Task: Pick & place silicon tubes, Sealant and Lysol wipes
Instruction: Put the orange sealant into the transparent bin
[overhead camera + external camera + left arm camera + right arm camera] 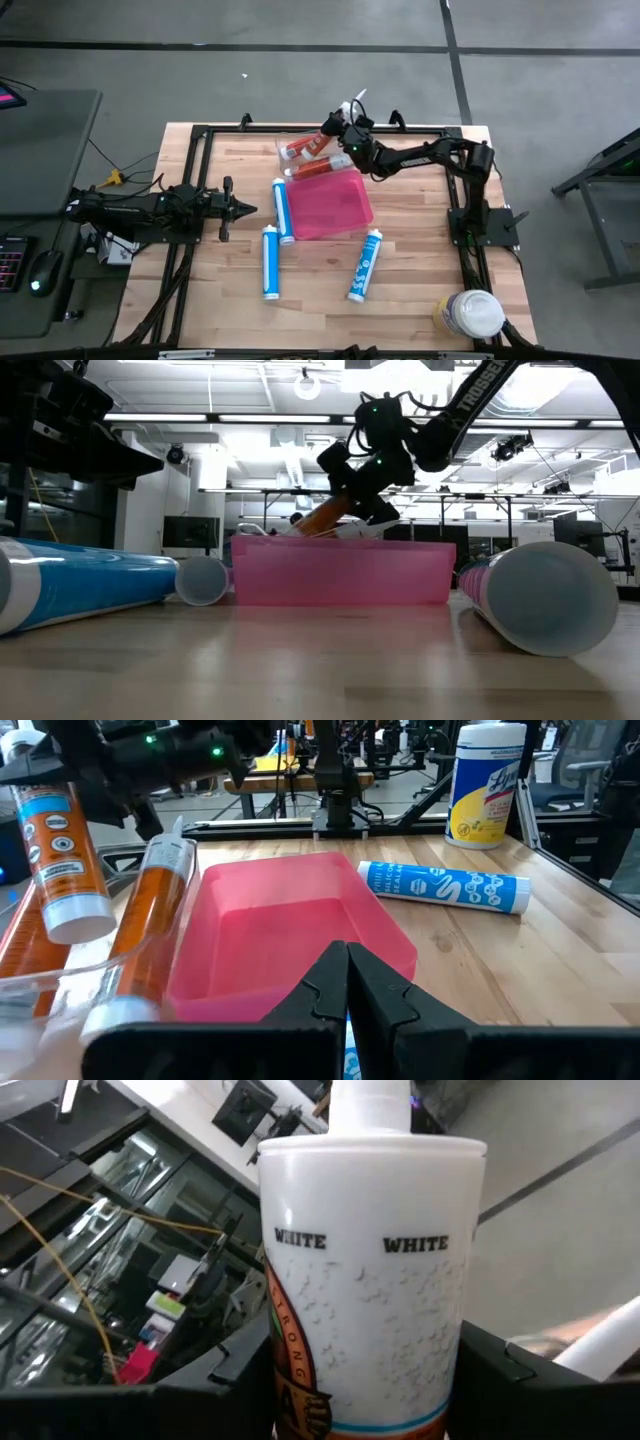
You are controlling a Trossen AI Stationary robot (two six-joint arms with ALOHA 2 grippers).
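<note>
My right gripper (341, 127) is at the table's far side, shut on a white and orange caulk cartridge (365, 1280), above a clear tray (292, 150). Two more orange cartridges (318, 166) lie in that tray. A pink tray (332, 206) stands mid-table. Three blue cartridges lie on the wood: one (283, 210) against the pink tray's left side, one (269, 262) nearer, one (366, 265) to the right. The Lysol wipes canister (470, 313) stands upright at the near right corner. My left gripper (246, 208) is shut and empty, left of the pink tray. My right gripper pinches the cartridge's round body (300, 1360) between its two fingers (225, 1370), one on each side. The nozzle (370, 1100) points away past the fingers. In the left wrist view the cartridge (55, 850) hangs tilted, its base end (78, 925) lowest and lifted.
A black frame (200, 135) runs along the table's edges. Bare wood (320, 310) lies in front of the pink tray. A desk with a mouse and keyboard (40, 270) stands beyond the table's left edge.
</note>
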